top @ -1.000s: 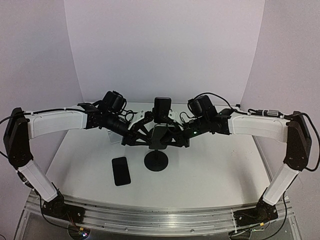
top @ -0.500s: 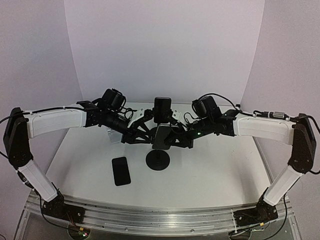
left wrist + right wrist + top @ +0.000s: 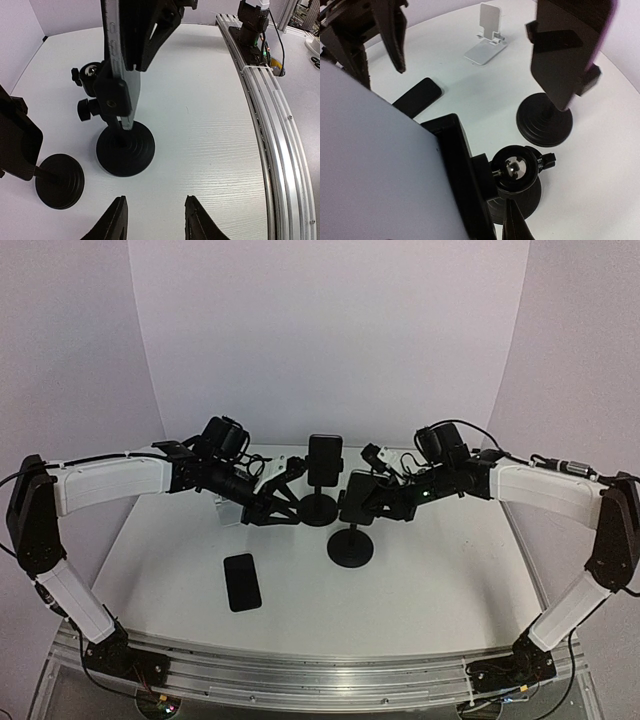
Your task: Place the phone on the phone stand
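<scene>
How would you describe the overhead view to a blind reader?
Two robot arms reach inward over a white table: the right gripper clasps a black phone stand by its head, the left gripper hangs open beside a second stand. A black phone lies flat nearby.

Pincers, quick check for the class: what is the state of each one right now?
Left pincer: open, holding nothing.
Right pincer: closed on the nearer black phone stand.
</scene>
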`<state>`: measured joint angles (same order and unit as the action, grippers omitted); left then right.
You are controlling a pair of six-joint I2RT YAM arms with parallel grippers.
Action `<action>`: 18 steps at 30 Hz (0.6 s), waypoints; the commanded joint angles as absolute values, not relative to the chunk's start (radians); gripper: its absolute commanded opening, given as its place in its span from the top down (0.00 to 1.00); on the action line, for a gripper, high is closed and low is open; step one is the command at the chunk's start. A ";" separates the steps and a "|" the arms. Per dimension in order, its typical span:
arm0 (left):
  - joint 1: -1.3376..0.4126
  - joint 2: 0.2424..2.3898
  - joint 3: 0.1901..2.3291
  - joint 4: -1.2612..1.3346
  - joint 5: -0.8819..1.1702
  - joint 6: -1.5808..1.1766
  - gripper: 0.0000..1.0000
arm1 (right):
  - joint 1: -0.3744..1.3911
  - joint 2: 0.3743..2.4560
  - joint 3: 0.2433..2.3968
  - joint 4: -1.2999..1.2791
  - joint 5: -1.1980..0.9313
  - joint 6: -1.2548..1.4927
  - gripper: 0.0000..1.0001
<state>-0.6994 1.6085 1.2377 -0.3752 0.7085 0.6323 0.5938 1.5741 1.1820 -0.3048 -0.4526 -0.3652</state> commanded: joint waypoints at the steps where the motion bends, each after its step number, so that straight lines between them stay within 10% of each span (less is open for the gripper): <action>1: -0.693 1.563 1.275 -0.365 0.703 0.653 0.62 | 0.472 1.552 1.192 -0.370 -0.353 -0.391 0.86; 18: -0.662 1.499 1.246 -0.390 0.698 0.623 0.57 | 0.192 1.549 1.192 -0.408 -0.396 -0.424 0.83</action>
<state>-0.6691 1.5437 1.2377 -0.3763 0.7033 0.6284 0.2192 1.5612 1.1820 -0.3393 -0.4607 -0.3752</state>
